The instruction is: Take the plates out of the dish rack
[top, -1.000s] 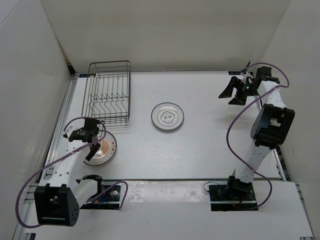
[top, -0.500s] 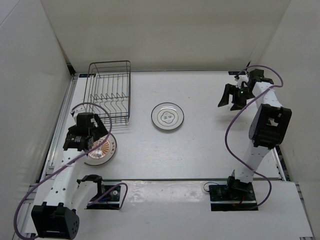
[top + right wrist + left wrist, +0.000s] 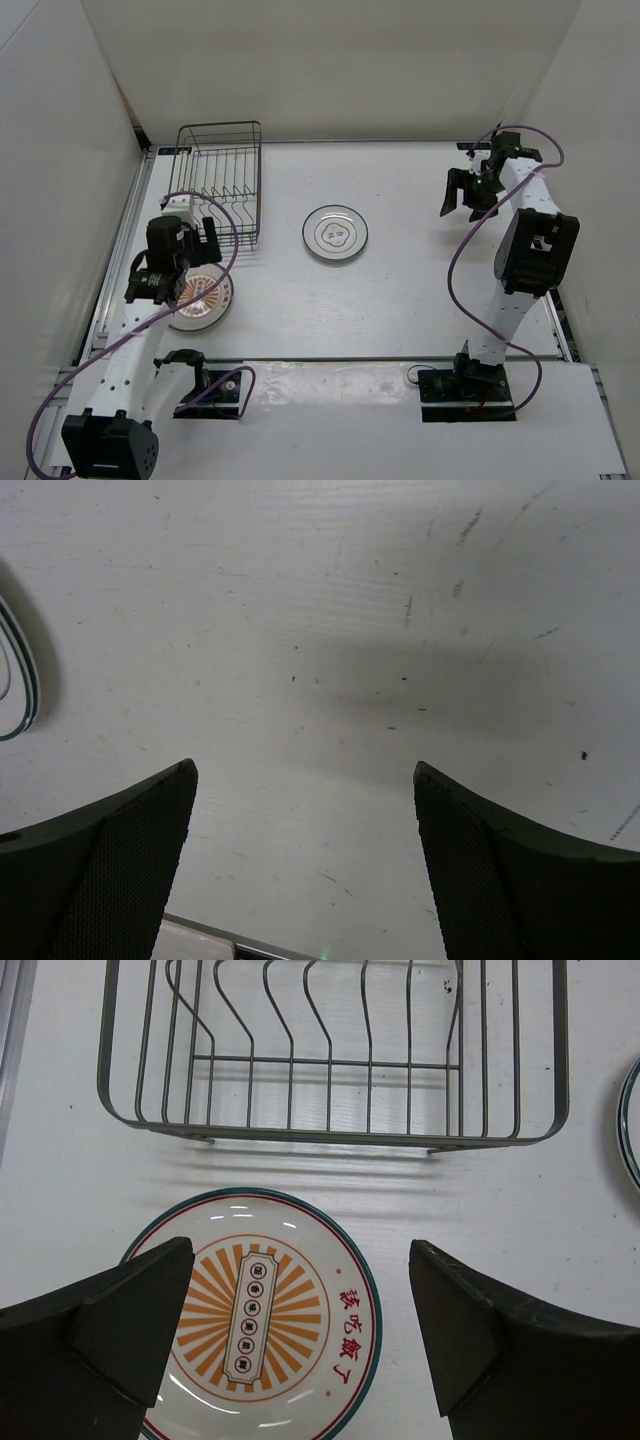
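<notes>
**Item: plates out of the rack, left claw just released**

1. Orange-brown plate [image 3: 255,1325]: lies flat and face up on the table [image 3: 400,300], just in front of the near end of the dish rack [image 3: 330,1135]. I judge it was put there to be clear of the wire while staying in easy reach of my left arm.
2. White plate [image 3: 335,233]: flat on the table right of the rack, well apart from the orange one. I see no third plate.
3. Dish rack: no plate stands among the prongs in view.
4. Left claw [image 3: 300,1260]: jaws spread wide above the orange plate, holding nothing.
5. Right claw [image 3: 305,770]: jaws apart over bare table at the far right, holding nothing; kept out of the way, I judge.

Changes from a second ago: my left claw was low over the orange plate with jaws narrower; it has since opened fully and lifted back toward the rack. The plates have not shifted. My right claw has swung slightly inward.
</notes>
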